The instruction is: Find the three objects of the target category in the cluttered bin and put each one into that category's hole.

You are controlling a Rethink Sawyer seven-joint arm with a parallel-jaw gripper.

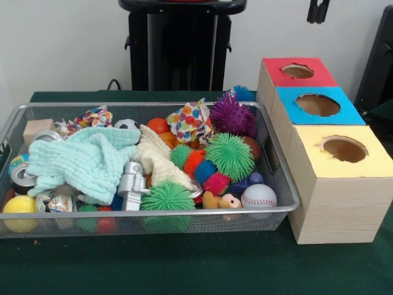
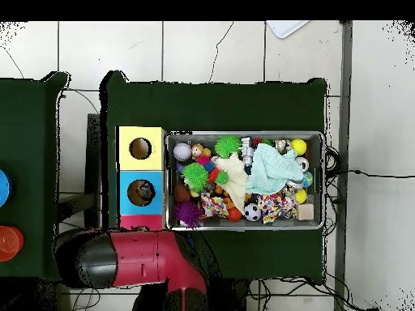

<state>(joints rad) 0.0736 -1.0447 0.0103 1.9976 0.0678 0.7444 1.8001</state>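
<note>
The wire mesh bin (image 1: 284, 182) sits on the green table, full of toys; it also shows in the overhead view (image 2: 245, 134). No bottle shows clearly. A crinkled see-through thing (image 1: 55, 202), possibly one of them, lies at the front left beside a yellow ball (image 1: 19, 204). The round hole in the red top (image 1: 298, 70) is on the farthest box at the right. My gripper (image 1: 319, 11) shows only as black tips at the top edge, above and behind the red box, away from the bin. In the overhead view the arm (image 2: 121, 259) covers most of the red top (image 2: 142, 221).
Blue-topped (image 1: 317, 105) and yellow-topped (image 1: 344, 149) holes are in line with the red one. In the bin are a mint cloth (image 1: 86, 161), spiky balls (image 1: 229, 156), a baseball (image 1: 258, 196), a silver can (image 1: 23, 178) and a grey toy robot (image 1: 131, 185).
</note>
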